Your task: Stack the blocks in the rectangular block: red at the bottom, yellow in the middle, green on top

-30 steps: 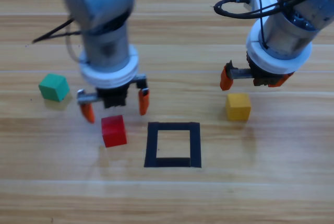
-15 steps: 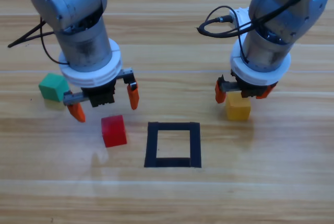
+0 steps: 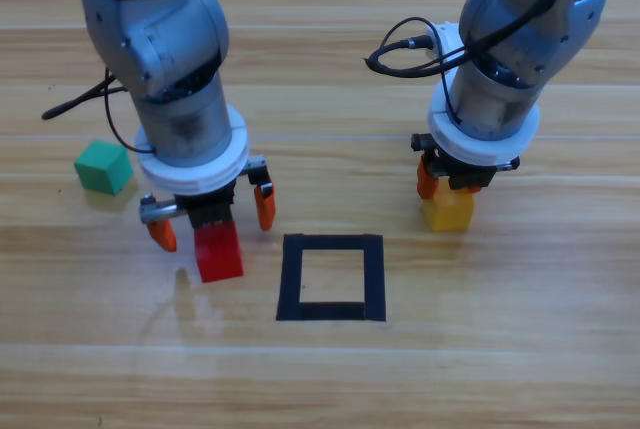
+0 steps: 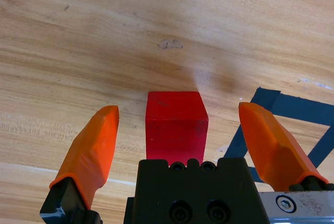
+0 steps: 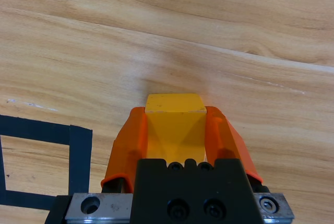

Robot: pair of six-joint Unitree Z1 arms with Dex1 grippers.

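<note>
The left gripper (image 3: 211, 221), jaws apart, straddles the red cube (image 3: 219, 254) just left of the tape square (image 3: 331, 277); the right gripper (image 3: 457, 184) has clamped the yellow cube (image 3: 447, 211) right of it. Placing yellow first would spoil the order; the green cube (image 3: 103, 167) sits far left

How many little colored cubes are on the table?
3. The green cube sits alone at the table's left side. The red cube is between the open jaws of the left claw. The yellow cube is squeezed in the right claw. None looks hidden.
</note>
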